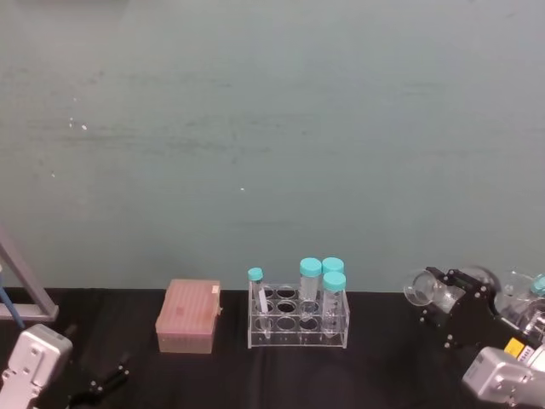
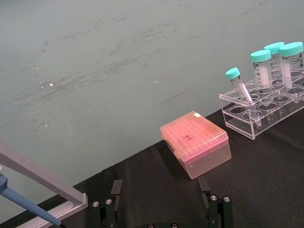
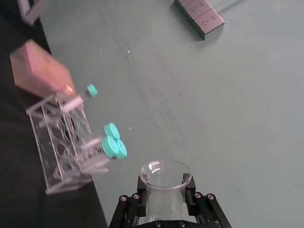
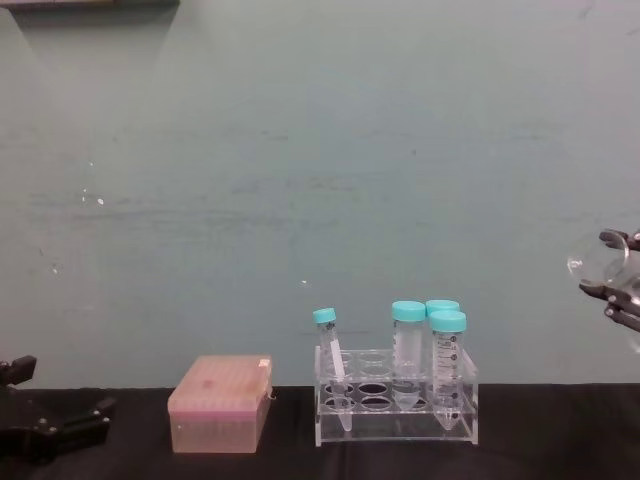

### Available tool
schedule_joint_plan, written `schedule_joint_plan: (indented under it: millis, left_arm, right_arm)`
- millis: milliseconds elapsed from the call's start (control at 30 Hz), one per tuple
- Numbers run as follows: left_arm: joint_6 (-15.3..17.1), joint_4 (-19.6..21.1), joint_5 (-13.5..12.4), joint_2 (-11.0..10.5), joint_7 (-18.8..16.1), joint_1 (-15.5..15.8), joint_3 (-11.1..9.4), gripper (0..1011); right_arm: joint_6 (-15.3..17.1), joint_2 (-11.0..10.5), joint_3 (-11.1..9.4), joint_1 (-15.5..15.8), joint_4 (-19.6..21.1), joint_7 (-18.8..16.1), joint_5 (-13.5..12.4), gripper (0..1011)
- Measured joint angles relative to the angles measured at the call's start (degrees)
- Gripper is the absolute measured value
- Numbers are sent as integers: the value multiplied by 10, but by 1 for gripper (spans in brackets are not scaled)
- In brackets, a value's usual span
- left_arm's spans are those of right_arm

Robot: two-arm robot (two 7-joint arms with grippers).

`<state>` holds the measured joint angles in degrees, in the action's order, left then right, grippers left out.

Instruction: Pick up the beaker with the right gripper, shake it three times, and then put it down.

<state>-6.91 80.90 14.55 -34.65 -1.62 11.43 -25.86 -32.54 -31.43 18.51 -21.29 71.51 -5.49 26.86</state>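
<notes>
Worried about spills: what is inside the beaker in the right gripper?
The beaker, tipped sideways in the right gripper, looks empty at its neck. Its base is partly covered by the gripper, so I cannot be sure there. The left gripper sits open, low at left.

A clear tube rack (image 1: pixel 298 334) is set on the black surface (image 1: pixel 387 371). Three big teal-capped tubes (image 1: pixel 310 285) are stood at its right end, and one skinny tube (image 1: pixel 258 294) is leaned at the left end. A pink tip box (image 1: pixel 188 317) is parked just beside the rack, on its left, not touching.
</notes>
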Motion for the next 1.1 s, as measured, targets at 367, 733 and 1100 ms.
schedule_joint_plan:
  millis: [367,733,1100]
  left_arm:
    - [0,0,0,0,0,0,0,1000]
    - [0,0,0,0,0,0,0,1000]
    - [0,0,0,0,0,0,0,1000]
  right_arm:
    - [98,55,-54,49,52,-162,-295,461]
    - [244,97,-90,80,91,-201,-462,461]
    - [285,94,-84,88,101,-185,-484,461]
